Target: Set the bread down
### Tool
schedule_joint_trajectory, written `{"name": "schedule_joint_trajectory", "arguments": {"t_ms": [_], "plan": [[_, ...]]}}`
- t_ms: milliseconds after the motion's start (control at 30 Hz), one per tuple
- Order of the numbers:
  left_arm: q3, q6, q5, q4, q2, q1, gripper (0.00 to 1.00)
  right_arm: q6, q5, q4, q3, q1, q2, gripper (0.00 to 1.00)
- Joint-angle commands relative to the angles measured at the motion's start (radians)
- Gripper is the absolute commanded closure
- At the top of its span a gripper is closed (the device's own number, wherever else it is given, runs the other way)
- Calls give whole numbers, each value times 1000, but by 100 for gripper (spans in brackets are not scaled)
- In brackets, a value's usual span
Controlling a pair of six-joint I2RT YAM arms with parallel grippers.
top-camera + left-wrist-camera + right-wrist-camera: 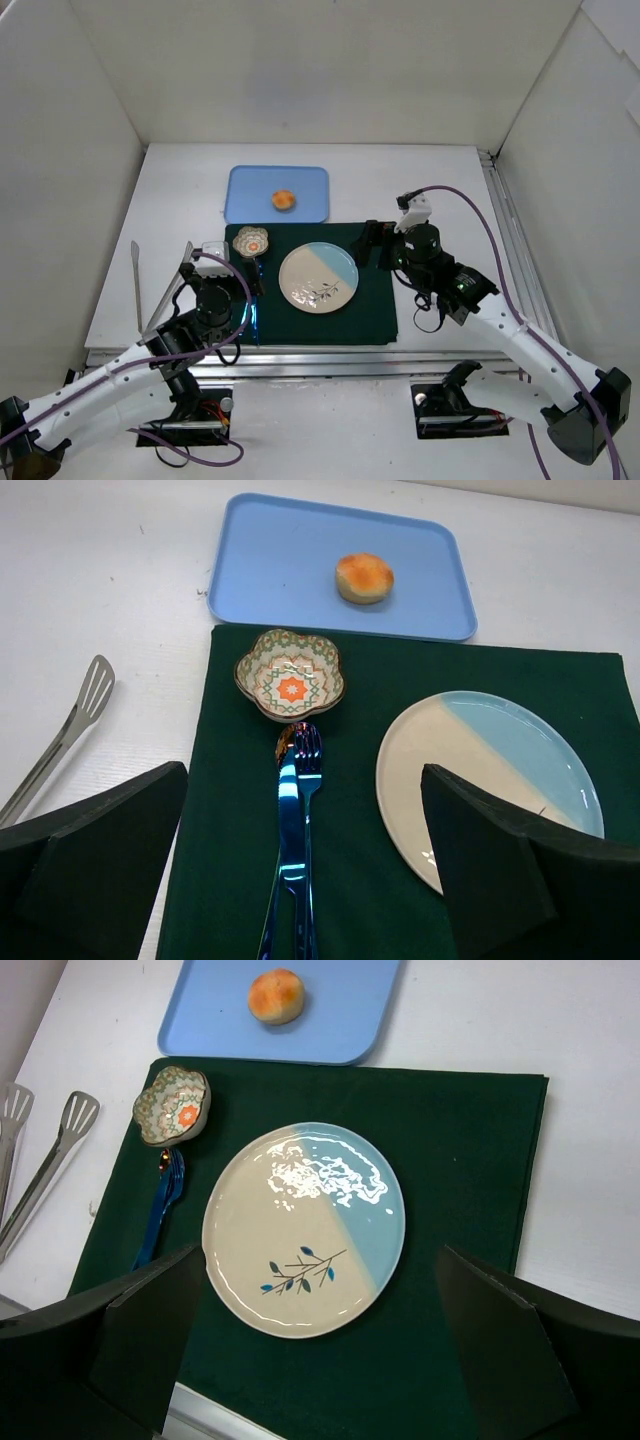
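The bread [284, 200] is a small round golden bun lying on a blue tray [250, 190] at the back of the table. It also shows in the left wrist view [364, 578] and the right wrist view [276, 996]. A cream and light-blue plate [318, 277] lies on a dark green mat [375, 310]. My left gripper [224, 272] is open and empty at the mat's left edge, over the cutlery [295, 820]. My right gripper [375, 252] is open and empty, just right of the plate [300, 1230]. Both grippers are well short of the bread.
A small flower-shaped patterned dish [252, 241] stands on the mat's back left corner. A blue knife and fork [160, 1210] lie below it. Metal tongs [150, 290] lie on the white table left of the mat. White walls enclose the table.
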Motion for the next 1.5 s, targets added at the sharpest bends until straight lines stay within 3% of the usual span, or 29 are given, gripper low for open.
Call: {"name": "schedule_joint_trajectory", "arguments": {"t_ms": [0,233,367,433,567,667,700,733,833,900,1100,1300,1467], "plan": [[53,9,-33,42,25,-7,0,-10,13,73,22,8,-9,2],[72,93,9,83,56,-7,0,1,41,74,15,11,-6,2],[80,239,-52,146,73,-7,1,12,-2,76,31,8,31,2],[134,212,-138,61,115,14,1,21,-30,76,34,8,43,2],[309,193,-105,-157,169,157,1,32,-36,76,39,6,75,2],[460,312,-44,-281,224,319,0,32,-80,76,57,8,110,2],[542,322,-13,-321,250,441,1,27,-100,75,65,9,130,2],[593,308,50,-461,314,526,1,28,-100,74,67,5,140,2],[714,308,513,-620,416,813,1,28,-94,73,76,9,169,2],[744,313,582,-687,480,907,1,25,-97,73,84,9,181,2],[758,415,500,-821,677,961,1,24,-111,73,84,11,175,2],[721,517,740,-763,728,1104,1,21,-59,67,80,11,169,2],[715,595,690,-801,780,1148,1,18,-71,58,87,8,166,2]]}}
